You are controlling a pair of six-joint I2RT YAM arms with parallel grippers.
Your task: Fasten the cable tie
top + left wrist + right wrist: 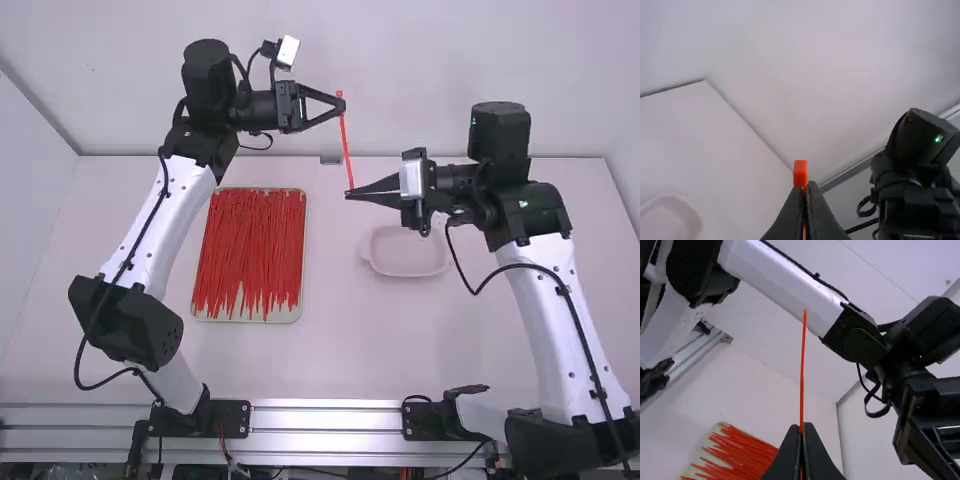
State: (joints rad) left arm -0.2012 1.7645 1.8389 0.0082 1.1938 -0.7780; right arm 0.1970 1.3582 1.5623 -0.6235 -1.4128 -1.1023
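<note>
Threading pending. Right gripper (352, 194): clamped on tail of cable tie (346, 145), held straight above bench (400, 340). Left gripper (336, 101): clamped just beside head (800, 173). Tail is best bent round and aligned squarely with head slot.

A flat tray (304, 215) of loose red ties (250, 255) lies left of a shallow white dish (405, 262) on the table (350, 330).
</note>
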